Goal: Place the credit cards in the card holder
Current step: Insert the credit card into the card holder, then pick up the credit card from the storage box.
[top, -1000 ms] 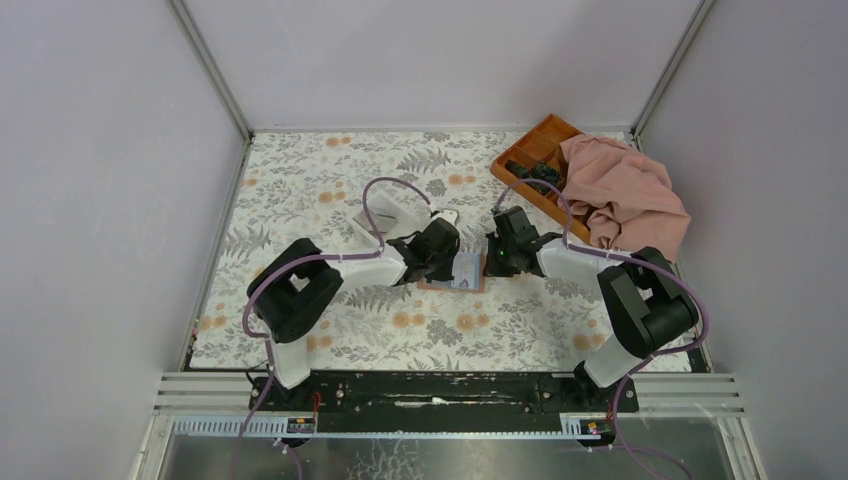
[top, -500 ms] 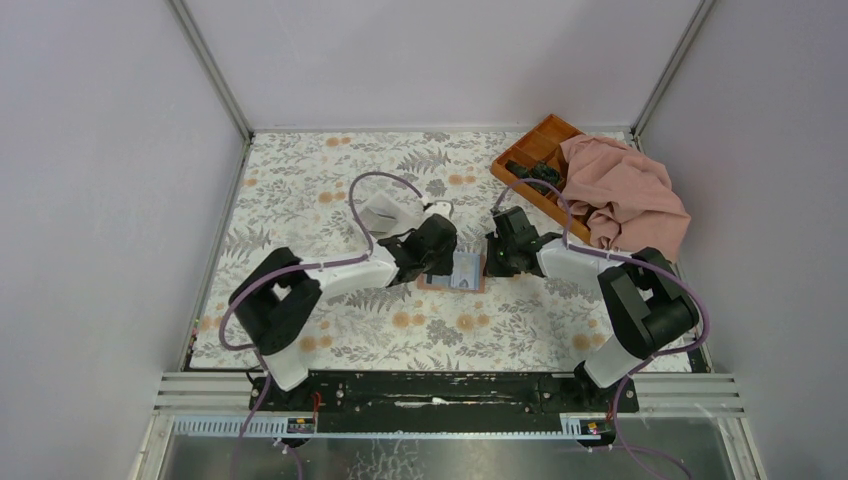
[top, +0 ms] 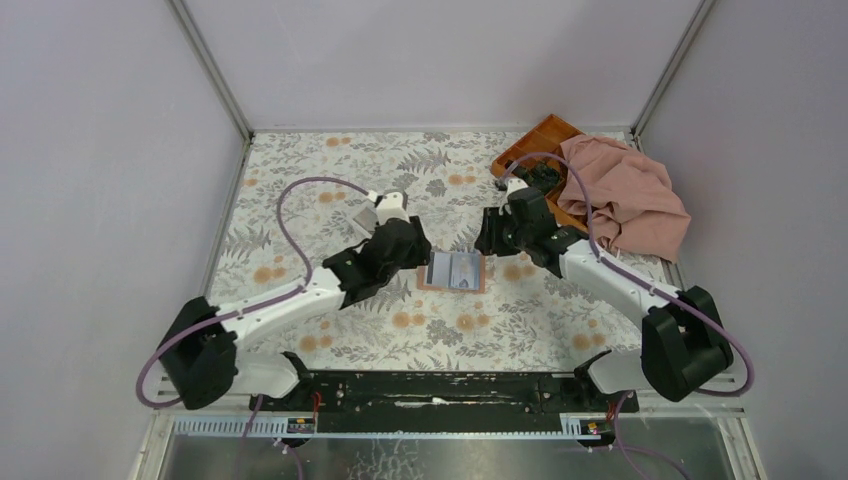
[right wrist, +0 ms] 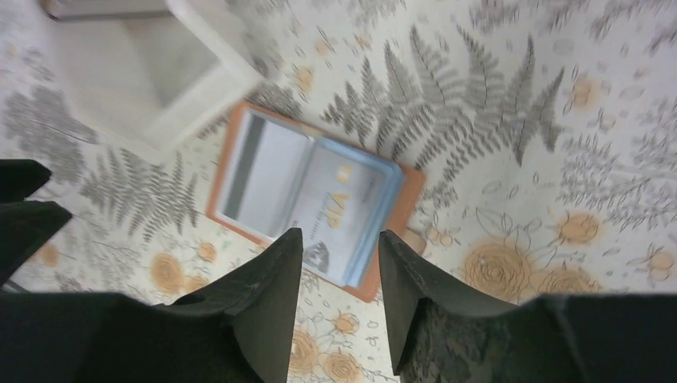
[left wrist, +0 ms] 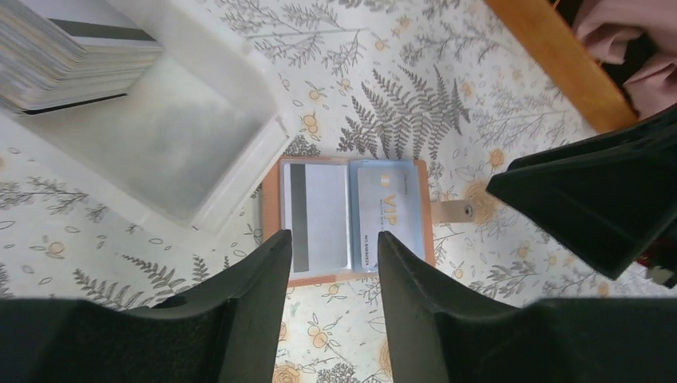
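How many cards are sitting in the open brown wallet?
2. A grey card with a dark stripe lies in the wallet's left half, a light blue card in its right half. More could be tucked underneath. A separate stack sits in the white box.

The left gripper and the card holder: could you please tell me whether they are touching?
They are not touching. In the left wrist view the open left gripper overlaps the near edge of the card holder, but the gripper is well above it.

White arms (top: 285, 303) — black joints (top: 205, 350) (purple cables (top: 300, 183))
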Available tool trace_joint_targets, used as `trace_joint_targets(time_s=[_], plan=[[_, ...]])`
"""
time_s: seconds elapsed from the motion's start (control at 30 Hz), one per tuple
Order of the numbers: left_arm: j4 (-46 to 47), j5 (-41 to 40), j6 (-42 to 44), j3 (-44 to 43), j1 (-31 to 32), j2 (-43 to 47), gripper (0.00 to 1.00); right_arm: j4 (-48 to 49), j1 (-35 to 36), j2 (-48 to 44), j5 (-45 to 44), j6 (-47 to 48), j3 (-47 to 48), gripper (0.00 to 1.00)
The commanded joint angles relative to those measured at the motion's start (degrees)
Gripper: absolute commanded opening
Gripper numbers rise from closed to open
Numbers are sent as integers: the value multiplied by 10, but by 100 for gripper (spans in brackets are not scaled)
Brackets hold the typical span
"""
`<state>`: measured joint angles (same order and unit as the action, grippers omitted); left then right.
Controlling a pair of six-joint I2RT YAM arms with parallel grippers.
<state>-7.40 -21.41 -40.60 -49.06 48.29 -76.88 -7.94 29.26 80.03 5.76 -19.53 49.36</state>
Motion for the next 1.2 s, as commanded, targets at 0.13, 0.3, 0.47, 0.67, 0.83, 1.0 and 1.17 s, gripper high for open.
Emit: trace_joint_targets(time_s=[0.13,0.3,0.47,0.67,0.83,1.0,1.17], plan=[[74,-70,17,41,2,92,59,75,3,-80,-38,34,48,54],[152,-114,8,81,-1,138,58,257,3,-136,-56,25,-22,54],[272,-97,2,168,-20,204,76,486,3,-147,-25,-41,-110,95],[254,-120,23,162,-33,197,81,528,4,-44,67,-29,-36,99],[194,-172,18,154,-37,192,100,485,6,79,153,-43,79,100],[147,-205,-25,165,-45,199,100,369,60,177,108,32,193,92],[88,-245,-78,155,-46,177,100,228,111,266,41,109,328,92]])
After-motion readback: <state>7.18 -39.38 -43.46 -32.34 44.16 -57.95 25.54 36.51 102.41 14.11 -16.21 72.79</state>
